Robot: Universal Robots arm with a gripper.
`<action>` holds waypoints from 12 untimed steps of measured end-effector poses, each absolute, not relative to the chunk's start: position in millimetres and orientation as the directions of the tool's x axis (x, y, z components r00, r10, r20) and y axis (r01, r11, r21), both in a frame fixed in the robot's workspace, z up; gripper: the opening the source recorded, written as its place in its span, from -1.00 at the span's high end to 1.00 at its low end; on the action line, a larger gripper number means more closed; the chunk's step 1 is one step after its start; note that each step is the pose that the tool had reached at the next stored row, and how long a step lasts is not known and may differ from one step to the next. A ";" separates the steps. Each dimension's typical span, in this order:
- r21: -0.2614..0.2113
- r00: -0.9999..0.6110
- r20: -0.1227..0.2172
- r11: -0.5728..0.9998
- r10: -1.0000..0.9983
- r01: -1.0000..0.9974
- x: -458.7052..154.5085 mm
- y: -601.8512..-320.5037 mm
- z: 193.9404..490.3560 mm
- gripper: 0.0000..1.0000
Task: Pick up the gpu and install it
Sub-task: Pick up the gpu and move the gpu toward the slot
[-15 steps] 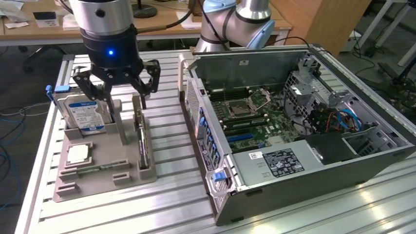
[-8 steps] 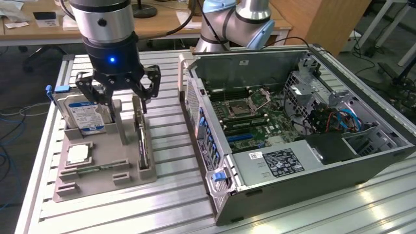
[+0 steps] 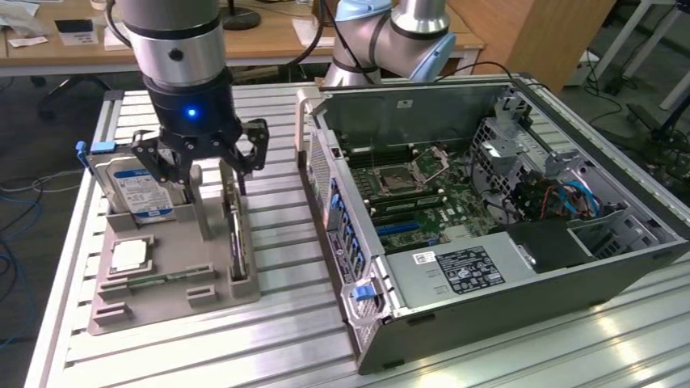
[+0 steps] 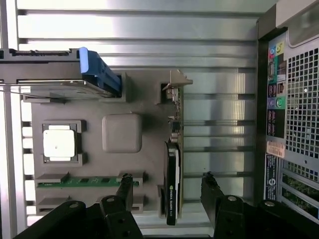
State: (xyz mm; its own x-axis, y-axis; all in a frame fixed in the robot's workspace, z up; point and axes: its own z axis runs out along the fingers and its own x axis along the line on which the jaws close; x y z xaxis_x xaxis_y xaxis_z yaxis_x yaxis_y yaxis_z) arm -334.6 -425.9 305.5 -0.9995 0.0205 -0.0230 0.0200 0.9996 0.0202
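where the ribbed metal table carries a grey holder tray on the exterior view's left and an open computer case on the exterior view's right, a wooden desk and a second robot arm stand behind. the gpu stands on its long edge in a slot of the tray, on the side near the case, apart from the hard drive and the processor chip. it looks thin, partly dark, with a silvery bracket at one end. the gripper hangs above it, fingers spread wide, one on each side of the card, not touching it.
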 end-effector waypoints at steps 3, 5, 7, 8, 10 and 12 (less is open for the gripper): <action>0.020 -1.000 -0.023 1.000 0.019 0.018 -334.4 -426.0 301.5 -0.33; 0.020 -1.000 -0.023 1.000 0.019 0.018 -334.2 -426.0 298.9 -0.33; 0.020 -1.000 -0.023 1.000 0.019 0.018 -334.1 -426.1 296.2 -0.33; 0.020 -1.000 -0.023 1.000 0.019 0.018 -333.9 -426.1 294.9 -0.33; 0.020 -1.000 -0.023 1.000 0.019 0.018 -333.6 -426.0 292.1 -0.33; 0.020 -1.000 -0.023 1.000 0.018 0.018 -332.5 -426.1 289.8 -0.33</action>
State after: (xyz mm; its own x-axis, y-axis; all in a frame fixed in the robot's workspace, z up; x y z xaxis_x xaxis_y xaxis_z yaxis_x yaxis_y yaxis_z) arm -332.5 -426.1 289.8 -0.9996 0.0183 -0.0229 0.0179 0.9996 0.0202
